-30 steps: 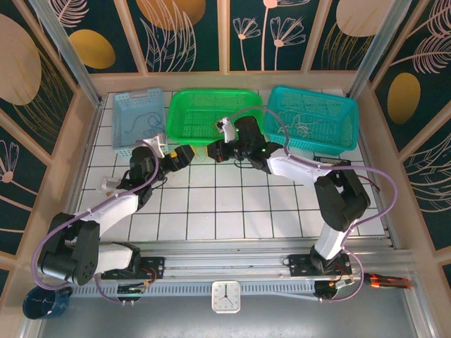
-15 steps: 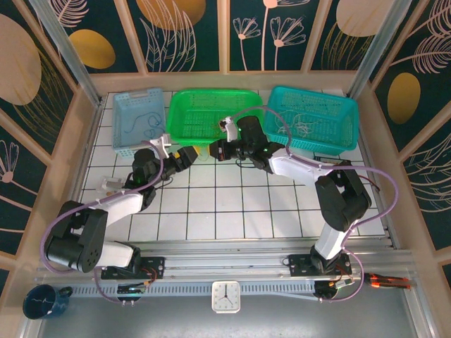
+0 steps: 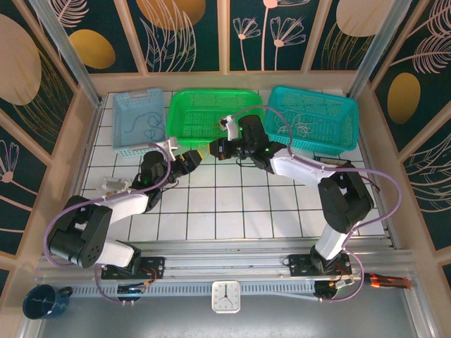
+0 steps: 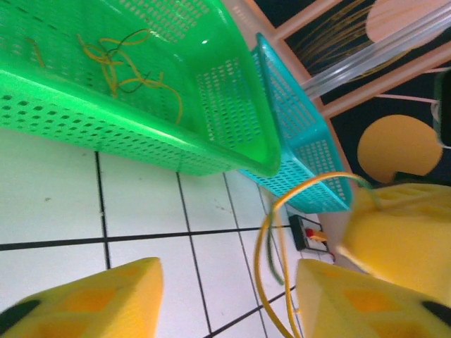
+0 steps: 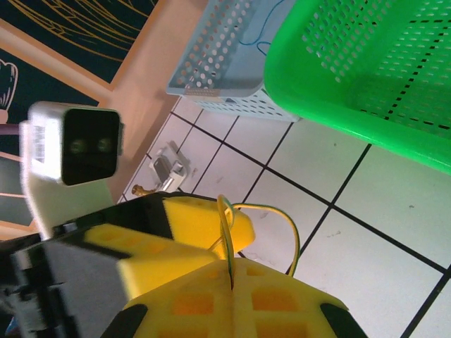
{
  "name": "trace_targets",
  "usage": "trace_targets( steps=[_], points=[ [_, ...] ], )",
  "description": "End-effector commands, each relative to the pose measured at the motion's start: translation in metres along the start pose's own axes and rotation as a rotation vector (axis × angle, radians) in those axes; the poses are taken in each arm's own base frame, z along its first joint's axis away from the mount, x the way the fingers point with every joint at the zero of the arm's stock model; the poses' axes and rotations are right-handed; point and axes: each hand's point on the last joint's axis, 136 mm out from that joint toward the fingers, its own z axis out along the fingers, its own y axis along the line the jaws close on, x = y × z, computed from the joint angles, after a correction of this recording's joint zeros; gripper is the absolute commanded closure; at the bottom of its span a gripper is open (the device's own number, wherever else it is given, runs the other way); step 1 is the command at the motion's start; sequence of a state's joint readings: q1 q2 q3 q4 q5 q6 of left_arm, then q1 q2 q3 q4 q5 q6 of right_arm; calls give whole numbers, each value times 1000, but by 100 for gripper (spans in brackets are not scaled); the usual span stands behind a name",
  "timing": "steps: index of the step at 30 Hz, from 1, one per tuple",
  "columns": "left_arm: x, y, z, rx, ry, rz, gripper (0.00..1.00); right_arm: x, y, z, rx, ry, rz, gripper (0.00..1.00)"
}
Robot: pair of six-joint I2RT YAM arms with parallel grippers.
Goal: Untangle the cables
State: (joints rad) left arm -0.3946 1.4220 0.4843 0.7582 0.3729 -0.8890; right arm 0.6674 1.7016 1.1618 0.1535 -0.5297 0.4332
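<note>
A thin yellow-and-green cable [image 5: 294, 224] sticks up from my right gripper [image 5: 232, 285], which is shut on it just in front of the green basket [image 3: 184, 134]. The cable loops out over the white tiles. From the left wrist, the same cable [image 4: 262, 262] hangs between the widely parted yellow fingers [image 4: 84, 299] of my left gripper [image 4: 229, 303], touching neither. From above, the left gripper [image 3: 190, 158] and right gripper [image 3: 214, 149] almost meet, tip to tip. More tangled yellow and black cables [image 4: 116, 60] lie inside the green basket [image 4: 141, 134].
A teal basket [image 3: 313, 144] with thin cables stands at the back right, a light blue basket [image 3: 139, 144] with a blue cable at the back left. A small metal connector [image 3: 113, 185] lies on the tiles at the left. A black box [image 4: 308, 232] sits by the teal basket.
My left gripper has moved right and forward until its open fingers sit around the cable at the right gripper's tips. The right gripper has hardly moved and stays shut on the cable.
</note>
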Motion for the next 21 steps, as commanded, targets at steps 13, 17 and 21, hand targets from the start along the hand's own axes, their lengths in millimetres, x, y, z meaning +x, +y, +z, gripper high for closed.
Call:
trace_targets(
  steps=[13,17,21],
  points=[
    [18,49,14,-191,56,23,88,-45,49,-40,-125,-128,-38,100],
    [19,56,11,-221,52,30,94,-63,44,-54,-133,-181,-22,100],
    [11,33,7,-122,10,33,80,-70,33,-58,-113,-202,-14,100]
  ],
)
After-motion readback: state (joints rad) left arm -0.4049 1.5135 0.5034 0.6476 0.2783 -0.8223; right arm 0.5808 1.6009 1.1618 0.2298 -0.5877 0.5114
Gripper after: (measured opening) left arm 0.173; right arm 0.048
